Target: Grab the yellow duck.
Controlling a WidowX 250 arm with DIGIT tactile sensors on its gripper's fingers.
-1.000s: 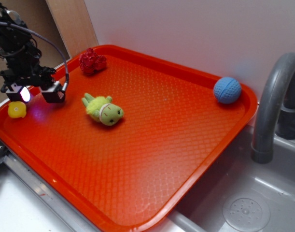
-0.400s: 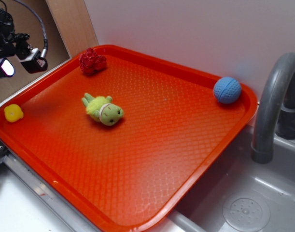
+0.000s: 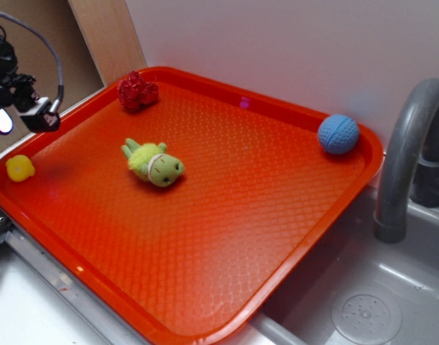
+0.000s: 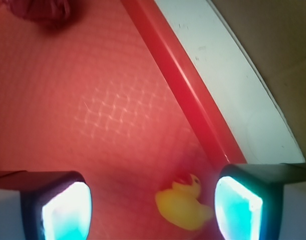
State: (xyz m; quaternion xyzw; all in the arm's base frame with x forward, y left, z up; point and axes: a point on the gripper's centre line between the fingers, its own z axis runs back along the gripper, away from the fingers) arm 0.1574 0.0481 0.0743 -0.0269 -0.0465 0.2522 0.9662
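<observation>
Yellow duck (image 3: 20,167): found at the far left of the exterior view, on the red tray (image 3: 276,215) just inside its left rim; in the wrist view it (image 4: 184,205) is seen low and right of centre, lying on its side.
Duck heading: in the wrist view the head and orange-red beak are turned toward the upper left, away from the tray rim; the long axis is judged to run from upper left to lower right of that frame.
Gripper (image 3: 21,118): held above the duck, at the upper left of the exterior view, well clear of the tray floor.
Fingers (image 4: 57,210): spread wide apart with nothing between them; the duck is seen in the gap, nearer the right finger than the left.
Reason for the pose: the open span is judged to be kept over the duck so that a straight descent can be made; a small shift would centre it.
Rim: the duck is hemmed on one side, so the rim-side finger could strike the wall.
Other toys: a green plush toy (image 3: 154,164), a red toy (image 3: 137,91) and a blue ball (image 3: 338,134) are left well apart from the duck.
</observation>
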